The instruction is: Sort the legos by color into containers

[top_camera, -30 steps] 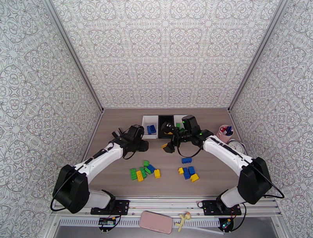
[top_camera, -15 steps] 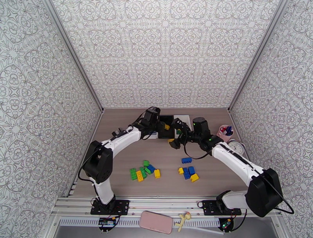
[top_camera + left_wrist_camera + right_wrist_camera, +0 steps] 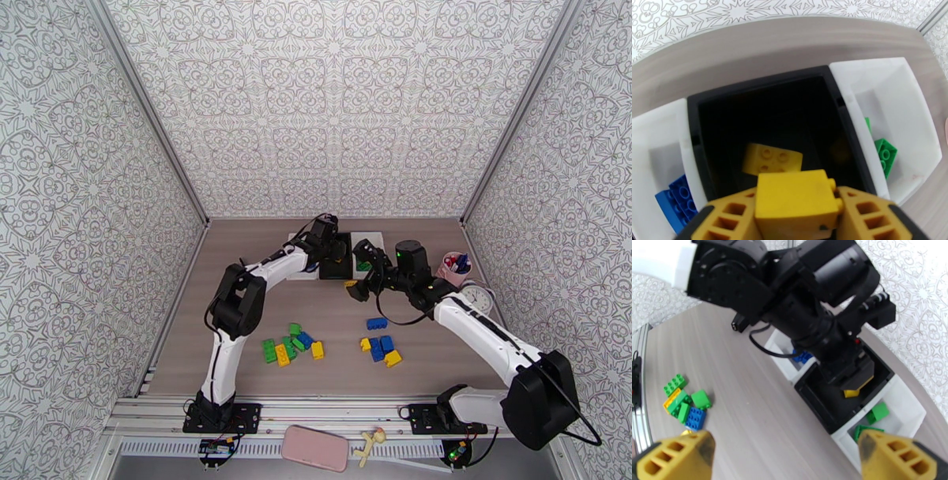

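My left gripper [image 3: 794,221] hangs over the black container [image 3: 703,118] with a yellow lego [image 3: 794,205] between its fingers. A second yellow lego [image 3: 770,158] lies on that bin's floor. The left white container [image 3: 683,130] holds a blue lego [image 3: 673,197], and the right white one [image 3: 908,98] holds a green lego [image 3: 884,156]. From above, the left gripper [image 3: 336,251] sits over the row of bins. My right gripper [image 3: 362,275] stands open just right of it, with nothing between its fingertips [image 3: 679,457]. Loose legos lie in two piles [image 3: 291,346] [image 3: 381,347], plus one blue brick [image 3: 377,323].
A pink pen cup [image 3: 454,268] and a small clock [image 3: 478,294] stand at the table's right edge, close to my right arm. In the right wrist view the left arm's black wrist [image 3: 790,299] looms over the bins. A pink flat object [image 3: 314,448] lies below the table's front rail.
My left arm has swung from left of the bins to over the black bin, carrying the yellow lego. My right gripper has drawn back a little to the right, still open.
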{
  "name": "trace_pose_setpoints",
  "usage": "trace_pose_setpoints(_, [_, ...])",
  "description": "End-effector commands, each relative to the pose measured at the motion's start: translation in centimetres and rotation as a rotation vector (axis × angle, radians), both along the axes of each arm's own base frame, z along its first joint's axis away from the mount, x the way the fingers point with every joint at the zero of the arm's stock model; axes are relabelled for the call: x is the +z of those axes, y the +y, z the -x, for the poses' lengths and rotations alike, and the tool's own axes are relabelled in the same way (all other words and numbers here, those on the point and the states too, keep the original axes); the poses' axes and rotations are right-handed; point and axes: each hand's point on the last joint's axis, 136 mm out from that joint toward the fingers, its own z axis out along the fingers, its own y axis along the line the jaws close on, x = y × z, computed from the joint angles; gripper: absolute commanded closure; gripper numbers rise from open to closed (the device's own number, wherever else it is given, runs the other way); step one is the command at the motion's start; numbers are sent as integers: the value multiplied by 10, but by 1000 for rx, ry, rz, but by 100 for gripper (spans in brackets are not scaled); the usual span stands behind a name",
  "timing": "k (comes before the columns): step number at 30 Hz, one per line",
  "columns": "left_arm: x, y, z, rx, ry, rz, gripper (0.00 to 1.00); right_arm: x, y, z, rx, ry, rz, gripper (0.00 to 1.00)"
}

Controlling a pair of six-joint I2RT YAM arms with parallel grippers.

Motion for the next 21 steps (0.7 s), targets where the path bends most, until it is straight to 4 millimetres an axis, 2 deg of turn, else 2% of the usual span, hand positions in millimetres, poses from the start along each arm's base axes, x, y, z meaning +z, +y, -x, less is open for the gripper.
trace_pose_setpoints(1, [34, -6, -5, -20, -70, 11, 37, -1, -8, 2, -32, 13, 15, 0])
trace_pose_setpoints(6, [64, -1, 6, -28, -125, 19, 17, -2, -2, 9, 25, 39, 19, 1])
trace_pose_setpoints(9, [81, 9, 16, -16, -146, 26, 10, -4, 6, 12, 46, 48, 34, 0])
trace_pose_setpoints(13, [99, 27, 32, 9, -177, 41, 3, -15, 20, 23, 110, 52, 87, 0])
trace_pose_setpoints(17, [109, 48, 46, 42, -180, 60, 0, -33, 41, 46, 222, 82, 159, 1])
trace_pose_setpoints(21, [111, 73, 58, 74, -165, 102, 0, -55, 62, 87, 417, 66, 234, 0])
